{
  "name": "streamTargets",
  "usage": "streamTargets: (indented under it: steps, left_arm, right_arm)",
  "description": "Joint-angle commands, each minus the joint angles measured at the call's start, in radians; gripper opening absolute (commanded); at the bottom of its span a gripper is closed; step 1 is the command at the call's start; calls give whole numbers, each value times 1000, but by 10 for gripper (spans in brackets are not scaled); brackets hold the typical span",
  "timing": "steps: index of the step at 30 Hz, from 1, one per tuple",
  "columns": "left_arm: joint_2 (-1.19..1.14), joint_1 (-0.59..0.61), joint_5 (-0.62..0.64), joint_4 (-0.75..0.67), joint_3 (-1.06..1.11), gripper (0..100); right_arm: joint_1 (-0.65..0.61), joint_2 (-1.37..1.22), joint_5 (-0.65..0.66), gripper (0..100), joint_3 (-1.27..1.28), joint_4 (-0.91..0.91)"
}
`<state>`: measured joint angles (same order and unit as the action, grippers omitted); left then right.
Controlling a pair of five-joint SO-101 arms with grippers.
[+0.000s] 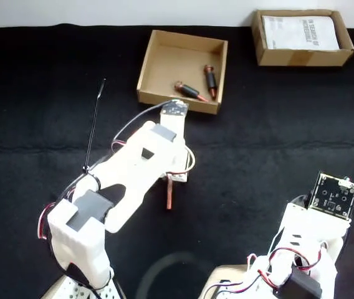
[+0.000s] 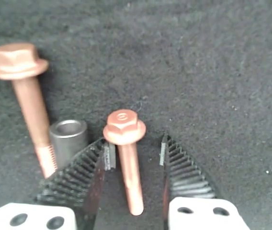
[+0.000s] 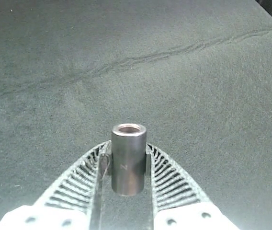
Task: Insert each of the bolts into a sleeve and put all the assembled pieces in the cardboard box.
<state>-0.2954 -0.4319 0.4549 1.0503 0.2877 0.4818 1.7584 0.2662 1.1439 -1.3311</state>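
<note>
Left end effector [image 2: 136,152] open, jaws straddling a bolt [image 2: 124,129] flat on the tabletop [image 2: 222,72], gap on both sides. Second bolt [image 2: 23,91] and loose sleeve [image 2: 69,139] just beside. Right end effector [image 3: 127,160] closed tight around second sleeve [image 3: 128,141]. Cardboard box [image 1: 147,68], upper centre of high view, holds two assembled pieces [image 1: 189,91].

A robotics lab or hobby bench, by the look of it: a table [image 1: 27,93] draped in black cloth against a plain white wall [image 1: 102,11], a white plastic left arm [image 1: 133,168] and right arm [image 1: 308,240] with bare wiring [image 1: 270,261], a cardboard box [image 1: 144,71] and a second box [image 1: 301,57]
</note>
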Motion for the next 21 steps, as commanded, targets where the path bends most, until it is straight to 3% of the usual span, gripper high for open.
streamTargets:
  steps: [1,4,11,16,21]
  left_arm:
    - [-7,15,-8,-11,-24,136]
    - [-7,15,-8,-11,-24,0]
    - [4,21,-9,26,-120,9]
    - [74,-2,-8,180,-351,9]
    - [222,-36,-9,242,-538,9]
  right_arm:
    - [5,5,5,8,-2,19]
    - [4,5,5,8,-2,19]
    - [-22,10,3,8,25,122]
    - [-197,15,-21,8,114,197]
    - [-400,15,-222,8,186,323]
